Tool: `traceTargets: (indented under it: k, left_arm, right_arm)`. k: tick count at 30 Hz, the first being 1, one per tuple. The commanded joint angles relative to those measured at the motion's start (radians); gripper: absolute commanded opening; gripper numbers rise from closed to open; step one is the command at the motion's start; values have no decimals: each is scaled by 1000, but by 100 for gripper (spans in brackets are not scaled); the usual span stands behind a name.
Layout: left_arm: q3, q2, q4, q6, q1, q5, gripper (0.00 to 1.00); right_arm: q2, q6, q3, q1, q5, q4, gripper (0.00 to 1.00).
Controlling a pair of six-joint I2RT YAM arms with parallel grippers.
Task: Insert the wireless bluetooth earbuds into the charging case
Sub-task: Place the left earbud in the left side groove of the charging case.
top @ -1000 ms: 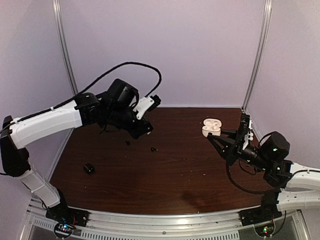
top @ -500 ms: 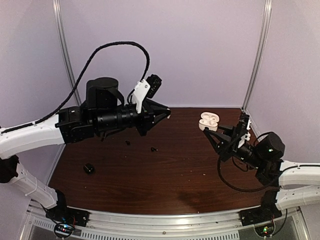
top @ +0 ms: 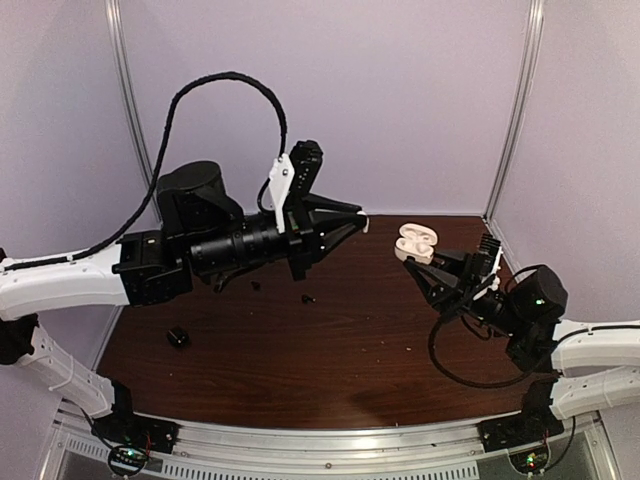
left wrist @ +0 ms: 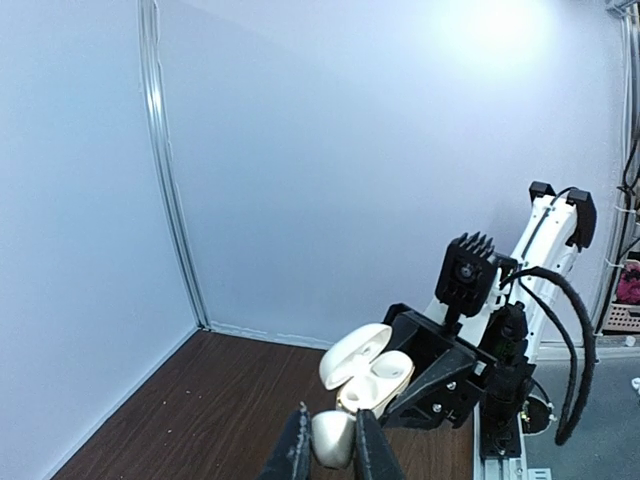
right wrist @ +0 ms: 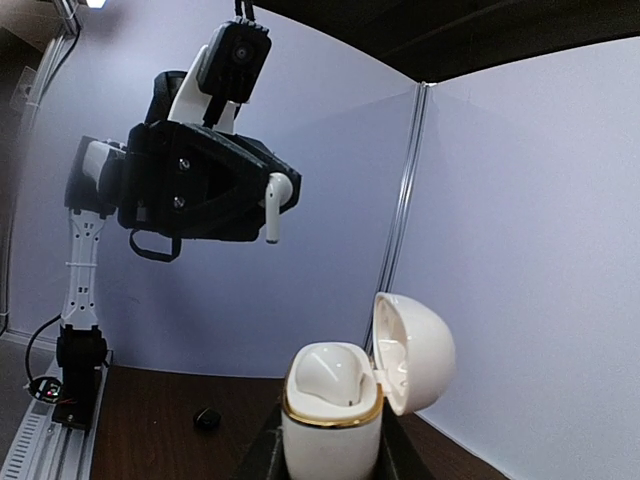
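The charging case point(right wrist: 333, 400) is glossy cream-white with a gold rim band. The earbud point(right wrist: 275, 205) is glossy white. The left gripper point(left wrist: 330, 448) and right gripper point(right wrist: 333, 460) are black. The table point(top: 340, 350) is dark brown with a wood-grain pattern. The loose earbuds point(top: 307, 298) are black. The walls point(top: 400, 100) are pale lilac.

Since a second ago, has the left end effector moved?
Yes. The left end effector, gripping a white earbud, has swung right, past the loose black earbud, toward the charging case.
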Motion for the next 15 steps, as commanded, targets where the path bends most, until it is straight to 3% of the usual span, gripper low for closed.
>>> traceTargets:
  k: [1, 15]
  left_arm:
    - [-11, 3, 120, 25, -13, 45, 7]
    - [35, 106, 181, 15, -14, 80, 6]
  right_arm:
    - [20, -4, 11, 11, -26, 57, 0]
    - [60, 80, 24, 30, -8, 114, 0]
